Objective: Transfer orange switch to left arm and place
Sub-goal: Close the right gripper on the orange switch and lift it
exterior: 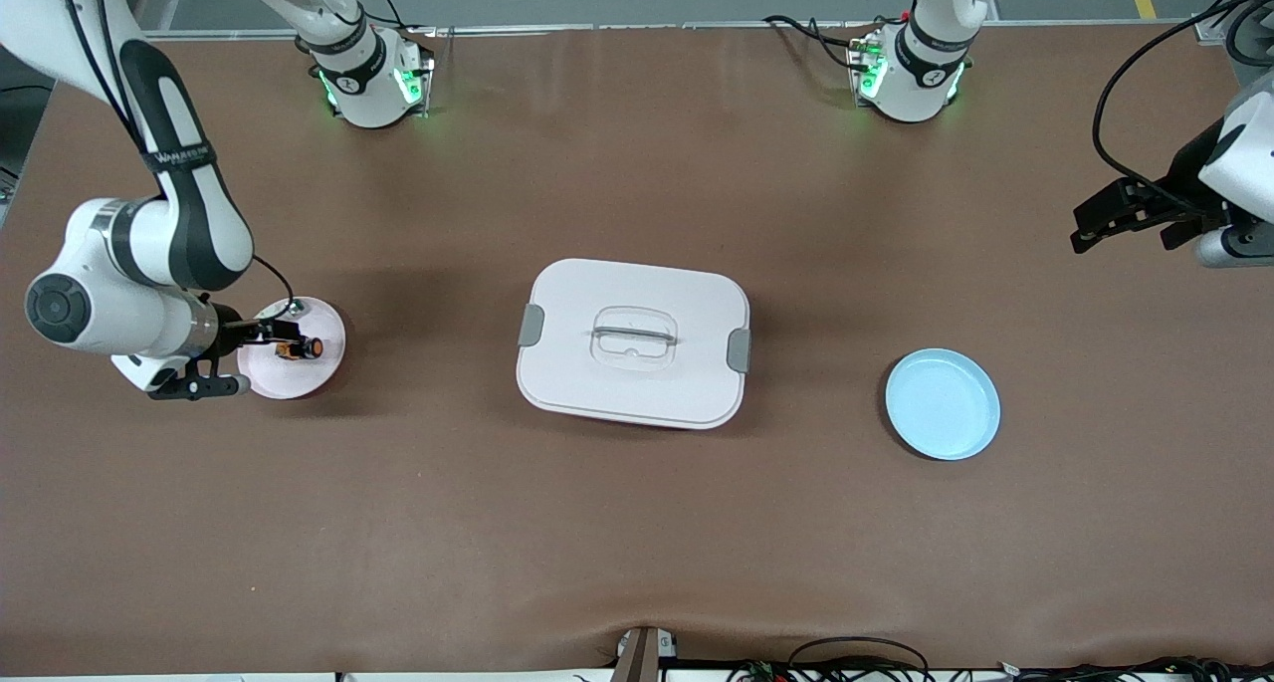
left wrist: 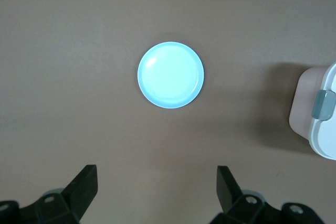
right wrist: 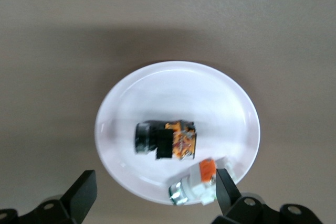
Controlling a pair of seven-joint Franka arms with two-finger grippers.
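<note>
Item: blue plate (exterior: 943, 404). Round, pale blue, nothing on it. Lies flat on the brown counter (exterior: 637, 523) toward the left arm's end, nearest of the listed things to the front camera. Also seen from the left wrist view (left wrist: 170, 75), with bare counter all round it.

Item: box (exterior: 633, 341). White, rounded-rectangular, lid on, a grey latch at each short side and a clear handle set in the lid. Stands mid-counter between the two plates, well apart from both. One corner with a grey latch shows at the edge of the left wrist view (left wrist: 317, 109).

Item: pink plate (exterior: 295, 347). Round, pale pink to white, toward the right arm's end of the counter. Seen from the right wrist view (right wrist: 177, 132).

Item: orange switch (exterior: 299, 347). Small black body with an orange end; lies on its side on the pink plate, near the plate's middle (right wrist: 166, 140).

Item: small silvery-clear part with a red-orange cap (right wrist: 195, 184). On the same plate, close by the rim, just beside the orange switch but not touching it.

Item: right gripper (exterior: 257, 355). Low over the pink plate, jaws released and spread wide, grasping nothing; the switch lies between the two fingertips (right wrist: 84, 191) in the wrist view.

Item: left gripper (exterior: 1120, 226). Up in the air over bare counter at the left arm's end, jaws released, holding nothing; this arm waits.
</note>
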